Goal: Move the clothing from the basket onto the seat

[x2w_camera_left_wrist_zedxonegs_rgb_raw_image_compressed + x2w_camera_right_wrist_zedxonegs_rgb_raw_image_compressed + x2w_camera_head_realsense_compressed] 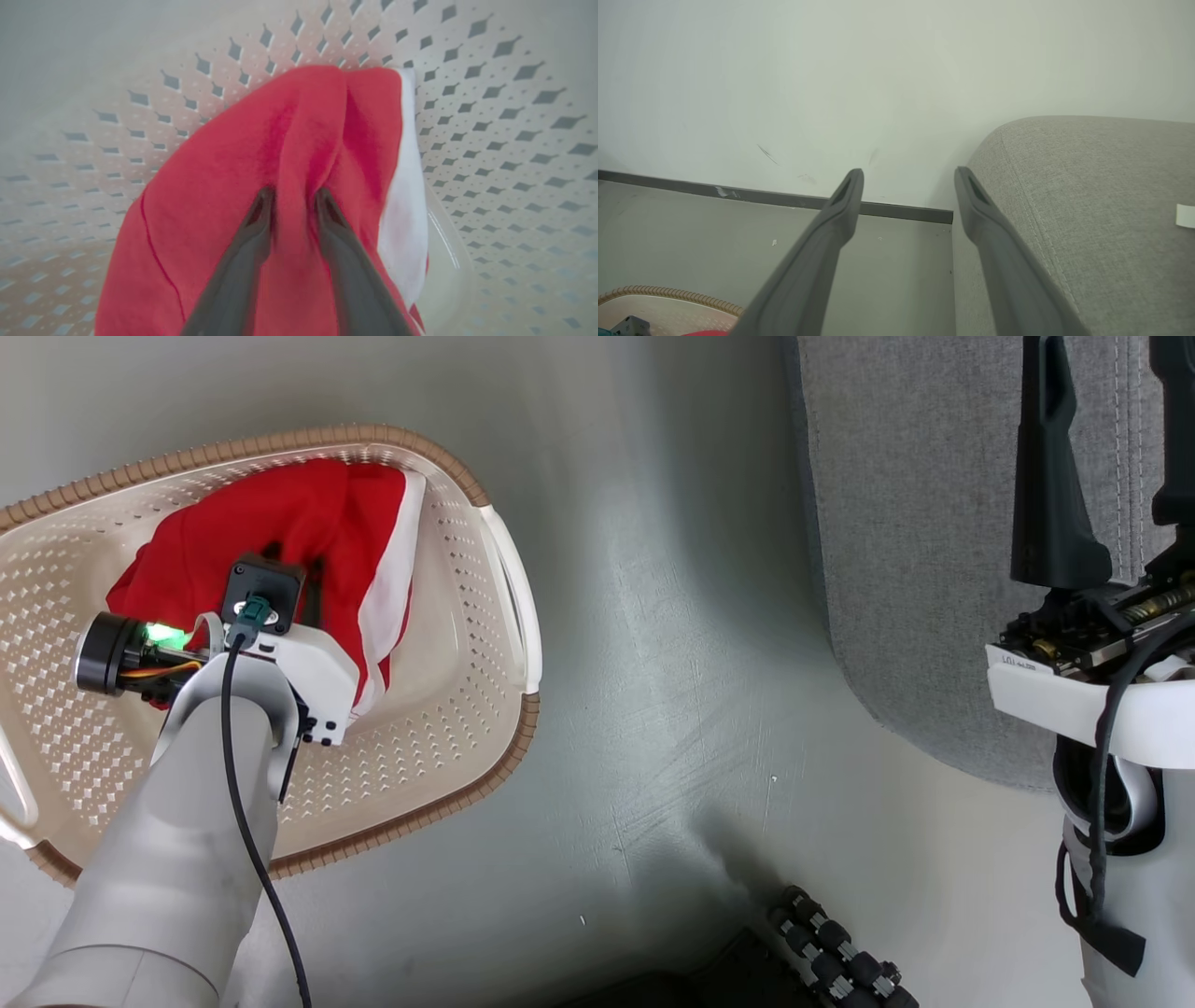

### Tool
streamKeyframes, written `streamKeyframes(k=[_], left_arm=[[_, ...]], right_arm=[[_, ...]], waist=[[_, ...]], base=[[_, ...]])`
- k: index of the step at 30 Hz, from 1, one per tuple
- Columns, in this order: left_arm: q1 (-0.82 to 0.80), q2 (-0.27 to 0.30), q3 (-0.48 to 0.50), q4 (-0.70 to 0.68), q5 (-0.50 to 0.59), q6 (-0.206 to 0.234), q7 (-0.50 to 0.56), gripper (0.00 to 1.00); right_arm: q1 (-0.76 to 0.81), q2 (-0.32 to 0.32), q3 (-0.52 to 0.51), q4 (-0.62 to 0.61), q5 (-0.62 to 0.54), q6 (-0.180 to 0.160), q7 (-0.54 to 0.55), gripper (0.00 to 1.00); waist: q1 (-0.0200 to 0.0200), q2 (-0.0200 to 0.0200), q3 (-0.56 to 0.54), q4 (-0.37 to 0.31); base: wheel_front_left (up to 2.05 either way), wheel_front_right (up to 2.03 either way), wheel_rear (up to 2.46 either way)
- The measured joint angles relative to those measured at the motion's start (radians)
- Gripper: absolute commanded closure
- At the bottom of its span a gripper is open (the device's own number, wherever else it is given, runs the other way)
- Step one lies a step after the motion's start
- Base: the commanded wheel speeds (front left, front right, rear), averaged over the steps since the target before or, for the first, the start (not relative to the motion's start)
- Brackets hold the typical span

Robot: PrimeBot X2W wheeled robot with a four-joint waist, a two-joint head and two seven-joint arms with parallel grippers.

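Left claw is closing on a fold of the red clothing, inside the basket on the floor. Right claw is wide, empty, beside the seat.

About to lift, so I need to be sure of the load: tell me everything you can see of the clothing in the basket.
The clothing is soft red fabric with a broad white band along one edge and a thin stitched seam. It lies bunched and creased inside the basket, up against its perforated wall. The left end effector is closing on a raised fold of it. Whether this is one garment or two cannot be told.
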Motion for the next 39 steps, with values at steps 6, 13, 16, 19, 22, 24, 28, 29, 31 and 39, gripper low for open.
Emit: streamKeyframes(k=[6, 13, 16, 19, 22, 24, 28, 29, 31, 39], left_arm=[[-0.014, -0.007, -0.002, 0.016, 0.000, 0.000, -0.016, 1.00], [-0.014, -0.020, -0.004, 0.013, -0.003, 0.000, -0.036, 1.00], [-0.014, -0.020, -0.007, 0.013, -0.003, -0.001, -0.037, 1.00], [-0.014, -0.020, -0.011, 0.008, -0.003, -0.001, -0.041, 1.00], [-0.014, -0.020, -0.013, -0.005, -0.003, -0.009, -0.044, 1.00], [-0.013, -0.021, -0.013, -0.010, -0.003, -0.010, -0.044, 1.00], [-0.008, -0.020, -0.013, -0.037, -0.003, -0.018, -0.044, 1.00], [-0.004, -0.020, -0.014, -0.046, -0.003, -0.021, -0.044, 1.00], [0.013, -0.020, -0.017, -0.080, -0.003, -0.026, -0.045, 1.00], [0.089, -0.020, -0.016, -0.242, -0.003, -0.028, -0.045, 1.00]], right_arm=[[0.000, 0.000, -0.011, 0.002, 0.000, 0.000, 0.000, 0.00], [-0.004, 0.000, -0.041, 0.015, 0.000, 0.000, 0.000, 0.00], [-0.025, 0.000, -0.051, 0.021, 0.000, 0.000, 0.000, 0.00], [-0.037, 0.000, -0.050, 0.027, 0.000, 0.000, 0.000, 0.00], [-0.038, 0.000, -0.049, 0.036, 0.000, 0.000, 0.000, 0.00], [-0.038, 0.000, -0.049, 0.039, 0.000, 0.000, 0.000, 0.00], [-0.038, 0.000, -0.048, 0.053, 0.001, 0.000, 0.000, 0.00], [-0.039, 0.000, -0.048, 0.057, 0.001, 0.000, 0.000, 0.00], [-0.039, 0.000, -0.048, 0.063, 0.001, 0.000, 0.000, 0.00], [-0.041, -0.001, -0.042, 0.093, -0.002, 0.000, 0.000, 0.00]], waist=[[0.0000, 0.0000, 0.001, 0.001], [0.0000, 0.0000, -0.004, 0.010], [0.0000, 0.0000, -0.008, 0.016], [0.0000, 0.0000, -0.014, 0.023], [0.0000, 0.0000, -0.022, 0.032], [0.0000, 0.0000, -0.025, 0.035], [0.0000, 0.0000, -0.040, 0.048], [0.0000, 0.0000, -0.044, 0.051], [0.0000, 0.0000, -0.053, 0.058], [0.0000, 0.0000, -0.098, 0.089]], base=[[0.00, 0.00, 0.00], [0.00, 0.00, 0.00], [0.00, 0.00, 0.00], [0.00, 0.00, 0.00], [0.00, 0.00, 0.00], [0.00, 0.00, 0.00], [0.00, 0.00, 0.00], [0.00, 0.00, 0.00], [0.00, 0.00, 0.00], [0.00, 0.00, 0.00]])
